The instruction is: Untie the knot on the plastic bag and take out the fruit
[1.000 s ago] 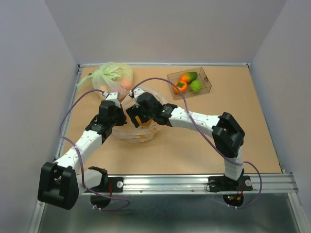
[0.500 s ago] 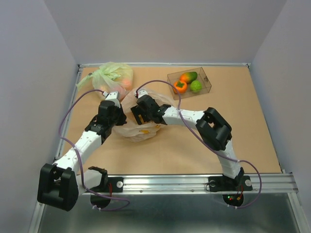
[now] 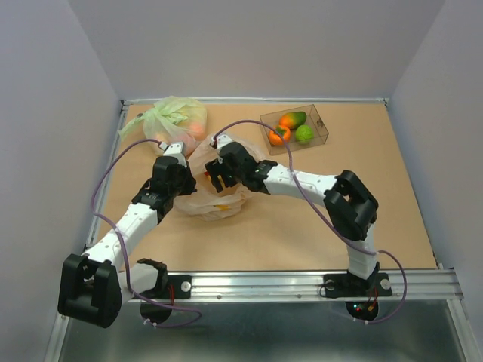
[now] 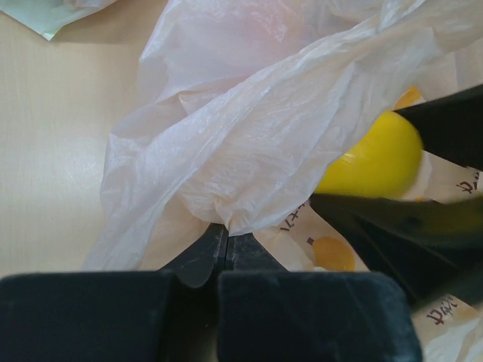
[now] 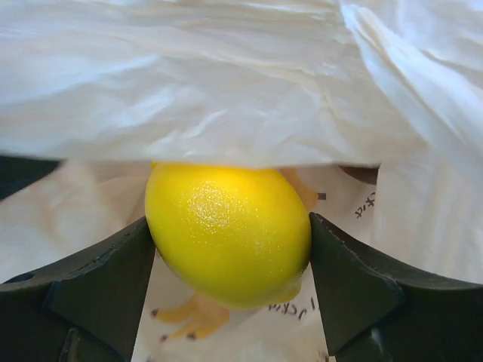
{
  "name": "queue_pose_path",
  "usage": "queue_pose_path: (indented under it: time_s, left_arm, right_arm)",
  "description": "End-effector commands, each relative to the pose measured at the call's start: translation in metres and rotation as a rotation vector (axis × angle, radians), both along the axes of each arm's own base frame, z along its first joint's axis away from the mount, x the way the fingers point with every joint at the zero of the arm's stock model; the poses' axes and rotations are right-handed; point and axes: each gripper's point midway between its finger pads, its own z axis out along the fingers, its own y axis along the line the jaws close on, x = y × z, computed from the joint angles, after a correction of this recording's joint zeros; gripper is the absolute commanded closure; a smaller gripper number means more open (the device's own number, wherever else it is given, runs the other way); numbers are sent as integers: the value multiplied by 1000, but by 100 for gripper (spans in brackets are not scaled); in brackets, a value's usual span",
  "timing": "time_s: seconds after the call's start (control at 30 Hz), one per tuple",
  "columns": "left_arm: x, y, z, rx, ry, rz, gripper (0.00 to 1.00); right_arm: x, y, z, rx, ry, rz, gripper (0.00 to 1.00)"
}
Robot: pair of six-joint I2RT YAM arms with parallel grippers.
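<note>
Pinching fold of peach bag (image 4: 249,136) with left gripper (image 4: 224,240), clamped fully together, lower centre of left wrist view. Gripping yellow lemon (image 5: 226,226) with right gripper (image 5: 230,253), spread wide, fingers (image 5: 106,279) touching both its sides, centre of right wrist view, under draped film. In top view: bag crumpled centre-left on table (image 3: 302,234), both grippers over it. Upper right: clear box (image 3: 321,124) holding three fruits. Upper left: green bag (image 3: 173,113), near peach bag.
</note>
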Motion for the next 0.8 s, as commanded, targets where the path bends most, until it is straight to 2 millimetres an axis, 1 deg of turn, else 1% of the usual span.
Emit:
queue_pose_path:
  time_s: [0.0,0.03,0.1,0.13,0.17,0.23,0.27,0.3,0.33,0.37,0.43,0.47,0.5,0.53,0.57,0.6,0.63,0.67,0.7,0.73,0.77]
  left_arm:
    - [12,2,21,-7,-73,15,100]
    - [11,2,19,-4,-70,18,100]
    - [12,2,19,-3,-69,19,100]
    - [13,2,18,-3,-66,18,100]
    - [12,1,17,-5,-62,16,100]
    - [13,1,14,-3,-52,13,100]
    - [13,1,14,-4,-48,10,100]
    - [13,1,13,-3,-45,10,100]
    - [13,0,12,-3,-43,9,100]
    - [13,1,12,-3,-43,11,100]
    - [13,1,11,-1,-41,10,100]
    - [13,1,13,-3,-45,12,100]
    - [13,1,12,-2,-42,10,100]
    - [13,1,12,-2,-42,12,100]
    - [13,1,12,-1,-44,13,100]
    - [13,1,12,-1,-44,11,100]
    - [12,1,13,-1,-45,10,100]
    - [13,1,13,-1,-46,10,100]
    - [13,0,13,-2,-45,8,100]
    - [13,1,13,-3,-47,10,100]
    - [13,1,13,-2,-45,10,100]
  right_arm:
    - [-17,10,77,157,-83,117,84]
    - [-25,10,96,196,-90,155,84]
    - [-31,11,115,226,-107,183,84]
    - [-31,10,128,243,-125,183,84]
    - [-32,9,145,267,-147,184,84]
    - [-32,8,168,290,-186,192,84]
    - [-31,8,192,317,-228,199,84]
    - [-30,8,203,328,-249,201,84]
    - [-26,7,215,339,-274,191,84]
    - [-21,4,236,356,-317,176,84]
    - [-13,-2,256,375,-354,156,84]
    - [1,-14,263,371,-380,105,84]
    - [11,-20,274,373,-411,78,84]
    - [21,-29,277,362,-429,42,84]
    - [42,-50,285,344,-463,-40,84]
    - [53,-60,285,329,-475,-80,84]
    - [67,-70,280,316,-473,-118,84]
    - [90,-94,275,315,-465,-190,84]
    - [103,-108,273,312,-463,-234,84]
    - [125,-130,258,288,-448,-300,84]
    - [137,-143,251,278,-442,-352,84]
